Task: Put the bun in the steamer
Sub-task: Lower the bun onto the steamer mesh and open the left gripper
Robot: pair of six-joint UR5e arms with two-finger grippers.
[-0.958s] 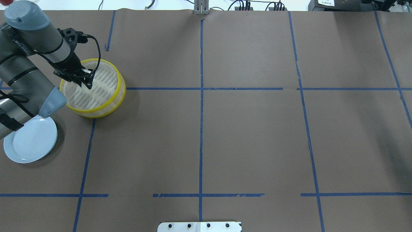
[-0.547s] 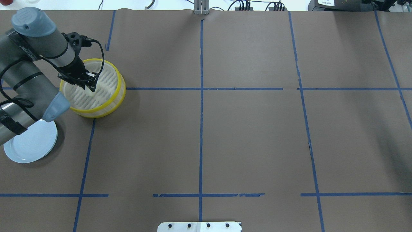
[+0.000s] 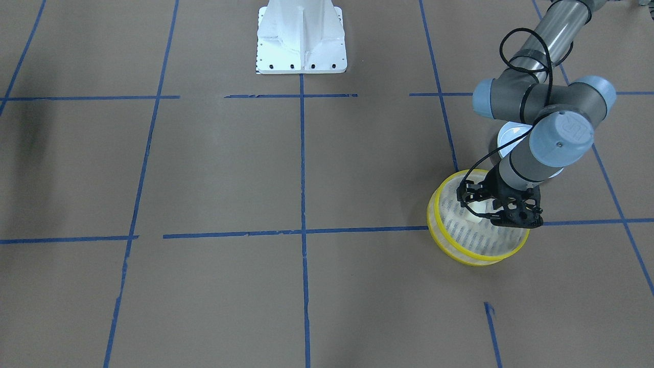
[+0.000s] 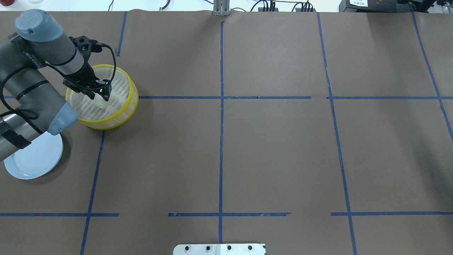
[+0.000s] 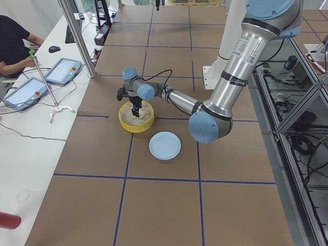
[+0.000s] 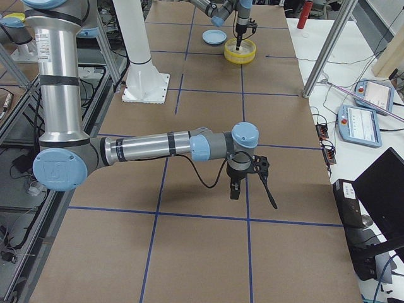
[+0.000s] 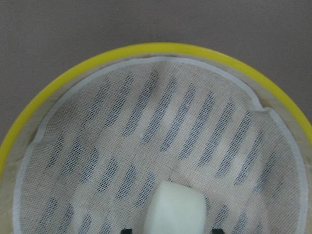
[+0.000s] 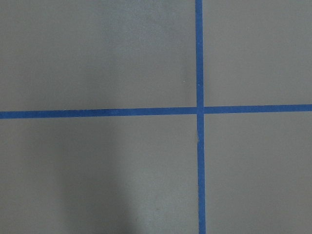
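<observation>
The steamer (image 4: 132,95) is a round basket with yellow rims at the table's far left; it also shows in the front view (image 3: 449,253) and the left wrist view (image 7: 156,48). The bun (image 4: 101,102), a small cream-white lump, lies on the steamer's slatted bottom. My left gripper (image 4: 99,93) is inside the steamer, just over the bun. In the left wrist view the bun (image 7: 175,209) sits between the two fingertips (image 7: 126,230) with a gap on each side, so the jaws are open. My right gripper (image 6: 252,194) shows only in the exterior right view and at the top edge of the exterior left view; whether it is open or shut I cannot tell.
A pale blue plate (image 4: 33,159) lies near the steamer, partly under my left arm's elbow. The robot's white base (image 3: 300,38) stands at the table's middle edge. Blue tape lines cross the brown table. An operator sits at a side desk (image 5: 15,46).
My left gripper has barely moved. Its jaws have come apart, and the bun now shows on the basket bottom.
</observation>
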